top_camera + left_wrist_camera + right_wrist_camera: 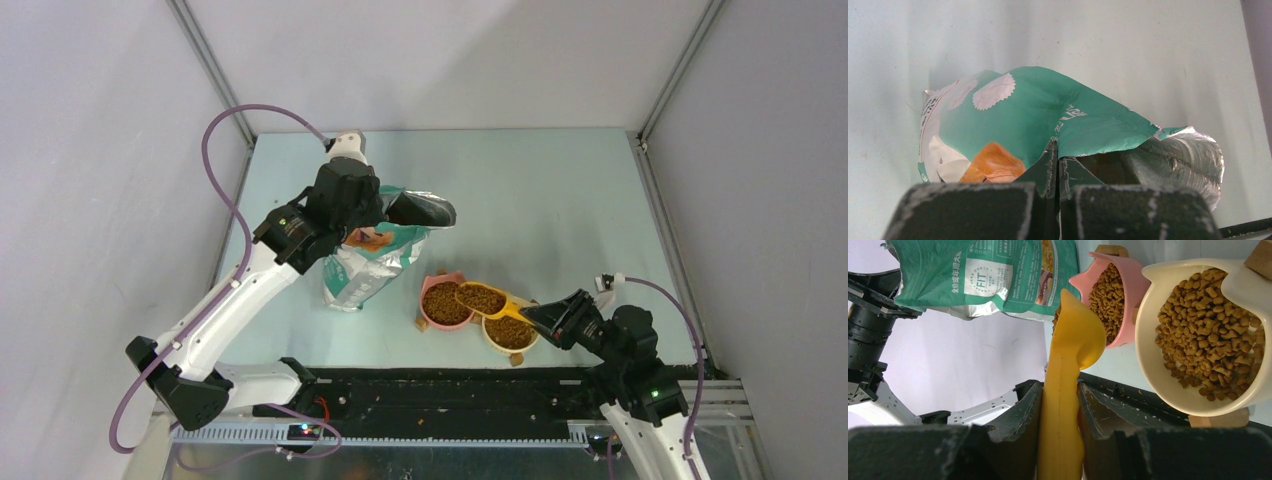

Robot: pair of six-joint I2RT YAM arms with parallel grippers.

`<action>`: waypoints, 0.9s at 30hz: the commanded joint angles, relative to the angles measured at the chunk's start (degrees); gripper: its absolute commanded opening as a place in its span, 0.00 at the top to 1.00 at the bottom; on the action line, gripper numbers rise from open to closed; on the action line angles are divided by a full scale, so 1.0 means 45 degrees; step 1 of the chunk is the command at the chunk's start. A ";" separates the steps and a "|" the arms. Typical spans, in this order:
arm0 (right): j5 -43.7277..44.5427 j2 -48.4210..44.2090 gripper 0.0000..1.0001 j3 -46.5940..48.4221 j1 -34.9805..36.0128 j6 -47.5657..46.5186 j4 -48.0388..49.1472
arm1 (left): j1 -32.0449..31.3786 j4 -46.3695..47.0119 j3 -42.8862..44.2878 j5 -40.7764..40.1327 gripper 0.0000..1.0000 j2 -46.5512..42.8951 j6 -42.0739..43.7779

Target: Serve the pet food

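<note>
At the left of the pale green tabletop [560, 190], our left claw [1058, 167] is clenched on the torn top edge of the green-and-white foil bag [1048, 110]. We judge this holds the bag upright with its silver-lined mouth gaping toward the bowls, so a scoop can go in without the foil folding shut. Right of the bag, close to the near edge, sit the pink cat-eared bowl [438, 281] and, just beside it, the pale yellow cat-eared bowl [490, 340]. Both hold a good layer of small dark-brown kibble pellets [1208, 335]. Over the place where their rims meet hangs the orange plastic scoop [505, 308] — itself loaded with kibble and held level, we think, so nothing spills before it is tipped. Farthest right, our right claw [1060, 395] grasps the scoop's flat handle between both fingers, reaching in from the near right corner.
</note>
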 commanded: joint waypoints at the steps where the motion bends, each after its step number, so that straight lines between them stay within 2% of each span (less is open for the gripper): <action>1: -0.0030 -0.1364 1.00 0.0924 -0.0020 -0.0375 0.0079 | 0.0039 -0.0300 -0.0052 -0.0222 1.00 0.0054 0.0177; 27: 0.1273 -0.1383 1.00 0.2925 0.0031 -0.0933 -0.2476 | 0.0046 -0.0289 -0.0067 -0.0225 1.00 0.0166 0.0178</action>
